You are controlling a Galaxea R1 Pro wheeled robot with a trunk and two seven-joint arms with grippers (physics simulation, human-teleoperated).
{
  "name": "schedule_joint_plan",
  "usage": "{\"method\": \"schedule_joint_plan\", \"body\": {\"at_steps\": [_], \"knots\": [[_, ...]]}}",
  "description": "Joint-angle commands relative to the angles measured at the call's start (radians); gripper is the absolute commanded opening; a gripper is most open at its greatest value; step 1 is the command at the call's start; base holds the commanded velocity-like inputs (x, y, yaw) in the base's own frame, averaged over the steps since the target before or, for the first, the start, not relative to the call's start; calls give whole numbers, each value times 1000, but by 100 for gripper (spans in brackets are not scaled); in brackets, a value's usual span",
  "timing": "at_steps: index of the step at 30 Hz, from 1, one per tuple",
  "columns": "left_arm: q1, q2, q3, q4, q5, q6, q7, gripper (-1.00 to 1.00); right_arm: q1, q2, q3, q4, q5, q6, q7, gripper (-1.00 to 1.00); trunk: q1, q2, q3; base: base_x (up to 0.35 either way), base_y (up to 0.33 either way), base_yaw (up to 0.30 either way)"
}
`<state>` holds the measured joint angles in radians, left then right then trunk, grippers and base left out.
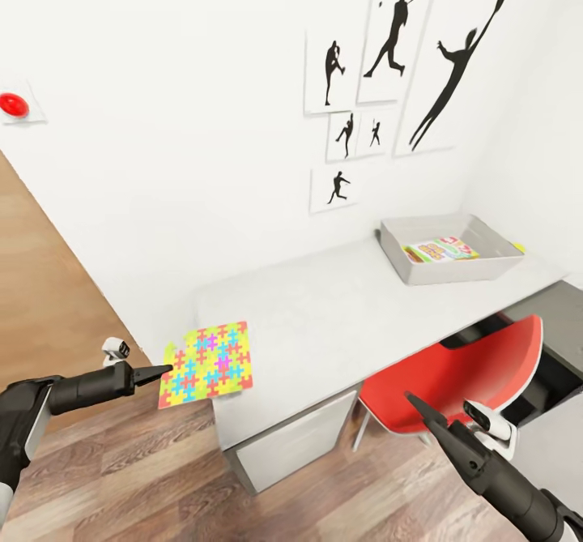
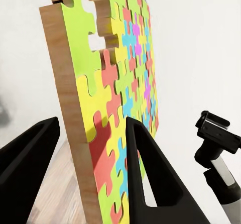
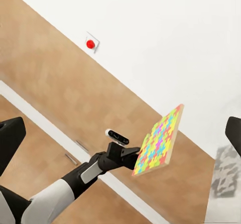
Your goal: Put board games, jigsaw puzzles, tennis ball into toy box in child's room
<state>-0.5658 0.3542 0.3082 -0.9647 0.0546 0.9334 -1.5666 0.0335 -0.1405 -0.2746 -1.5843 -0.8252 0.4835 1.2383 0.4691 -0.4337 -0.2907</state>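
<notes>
Left gripper (image 1: 162,376): closed on 1 jigsaw puzzle (image 1: 207,364), pinching it at the near edge. The wrist camera shows a dark finger (image 2: 150,179) flat on the coloured face and the other behind the wooden back. The slab juts out beyond the fingertips, off the table (image 1: 324,315) at its near corner.

Right gripper (image 1: 425,419): empty, fingers spread wide, held low in front of the red chair (image 1: 470,364), well apart from the slab.

Toy box (image 1: 449,271): on the table's far end against the wall, well beyond the left gripper and across from it. 1 board game (image 1: 441,250) already lies inside. A yellow-green speck shows at its far rim; too small to identify.

Risks, as judgement:
1. The hold is at 1 edge only, so the slab's weight hangs ahead of the fingers. A quick swing toward the box could make it pivot or slip out onto the floor.
2. The box is a long reach away. Carried low, the slab could catch the rim and shove the box.
3. The chair stands between the robot and the box, so moving the base closer could bump it.
</notes>
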Motion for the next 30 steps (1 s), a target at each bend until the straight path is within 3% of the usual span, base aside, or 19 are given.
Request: {"method": "schedule_joint_plan", "body": {"at_steps": [1, 5, 24, 30], "knots": [[0, 0, 0, 0, -1, 10, -4, -100, 0, 0, 0, 0, -6, 9, 0, 100, -4, 6, 3, -233, 0, 0], [0, 2, 0, 0, -1, 10, -4, -100, 0, 1, 0, 0, -5, 9, 2, 100, -19, 34, 22, -211, 0, 0], [0, 30, 3, -2, 2, 12, -4, -100, 0, 1, -1, 0, -4, 9, 9, 100, -19, 34, 53, -13, 0, 0], [0, 31, 4, -2, 2, 12, -4, -100, 2, 1, -10, 0, 0, 6, 44, 100, -19, 34, 63, 0, 0, 0]]}}
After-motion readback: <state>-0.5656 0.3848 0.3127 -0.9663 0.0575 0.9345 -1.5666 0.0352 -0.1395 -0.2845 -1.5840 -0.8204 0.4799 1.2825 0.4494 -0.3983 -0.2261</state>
